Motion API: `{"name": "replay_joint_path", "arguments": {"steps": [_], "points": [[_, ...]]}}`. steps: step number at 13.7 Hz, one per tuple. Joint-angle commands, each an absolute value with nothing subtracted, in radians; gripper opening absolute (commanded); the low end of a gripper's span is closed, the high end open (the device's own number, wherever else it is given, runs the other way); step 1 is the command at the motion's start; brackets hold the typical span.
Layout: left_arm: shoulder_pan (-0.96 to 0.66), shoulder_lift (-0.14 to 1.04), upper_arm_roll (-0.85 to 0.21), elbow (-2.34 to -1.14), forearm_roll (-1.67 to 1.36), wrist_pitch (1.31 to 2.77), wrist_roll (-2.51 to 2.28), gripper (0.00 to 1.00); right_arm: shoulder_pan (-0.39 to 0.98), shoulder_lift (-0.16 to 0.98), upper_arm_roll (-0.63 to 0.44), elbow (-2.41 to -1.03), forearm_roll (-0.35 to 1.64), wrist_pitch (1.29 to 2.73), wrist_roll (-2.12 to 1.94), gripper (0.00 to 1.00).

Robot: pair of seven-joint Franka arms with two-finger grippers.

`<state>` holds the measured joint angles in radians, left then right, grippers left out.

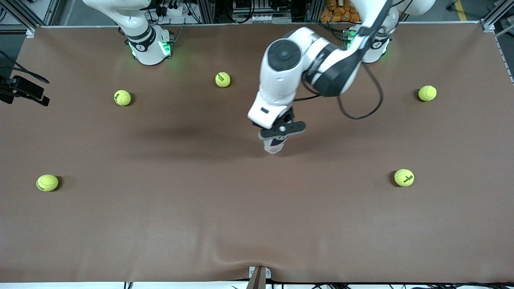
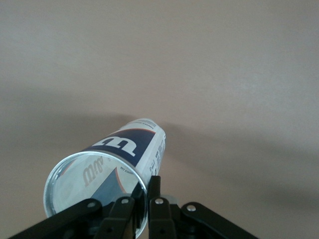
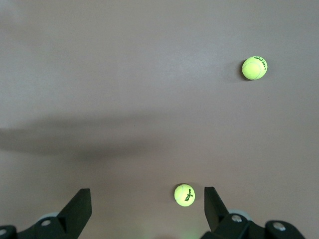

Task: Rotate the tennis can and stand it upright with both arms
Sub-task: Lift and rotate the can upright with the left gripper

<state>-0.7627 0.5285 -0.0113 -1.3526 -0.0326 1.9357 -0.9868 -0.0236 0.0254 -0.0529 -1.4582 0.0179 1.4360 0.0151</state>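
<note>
The tennis can (image 1: pixel 275 143), clear with a white and navy label and a white "W", is over the middle of the table. My left gripper (image 1: pixel 281 133) is shut on its silvery rim. In the left wrist view the can (image 2: pixel 127 149) tilts away from the camera. One finger (image 2: pixel 156 188) lies outside the rim and the other inside, with the left gripper (image 2: pixel 146 190) pinching the wall. I cannot tell whether the can's closed end touches the cloth. My right gripper (image 3: pixel 147 211) is open and empty, high over the table, and is at the left edge of the front view.
Several yellow-green tennis balls lie on the brown cloth (image 1: pixel 200 224): two (image 1: pixel 223 79) (image 1: pixel 122 97) near the right arm's base, one (image 1: pixel 47 182) nearer the camera, two (image 1: pixel 427 93) (image 1: pixel 404 177) on the left arm's side. Two balls (image 3: pixel 184 194) (image 3: pixel 254 67) show below the right gripper.
</note>
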Motion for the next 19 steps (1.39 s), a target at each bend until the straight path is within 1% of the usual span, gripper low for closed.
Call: {"name": "replay_joint_path", "arguments": {"steps": [1, 5, 12, 14, 18, 19], "points": [[-0.785, 0.624, -0.011, -1.258, -0.014, 1.971, -1.042, 0.00, -0.025, 0.023, -0.052, -1.457, 0.020, 1.439, 0.028, 1.00], [-0.828, 0.664, -0.002, -1.255, -0.012, 1.980, -1.095, 0.00, -0.025, 0.023, -0.052, -1.457, 0.020, 1.439, 0.028, 1.00], [-0.845, 0.670, 0.002, -1.255, -0.008, 1.970, -1.157, 0.00, -0.025, 0.023, -0.052, -1.457, 0.020, 1.437, 0.028, 1.00], [-0.870, 0.672, 0.027, -1.255, -0.006, 1.968, -1.158, 0.00, -0.026, 0.023, -0.052, -1.457, 0.020, 1.437, 0.028, 1.00], [-0.876, 0.670, 0.032, -1.258, -0.002, 1.959, -1.157, 0.00, -0.026, 0.023, -0.052, -1.457, 0.020, 1.439, 0.028, 1.00], [-0.874, 0.672, 0.034, -1.258, -0.002, 1.959, -1.157, 0.14, -0.028, 0.023, -0.052, -1.457, 0.020, 1.439, 0.028, 1.00]]}}
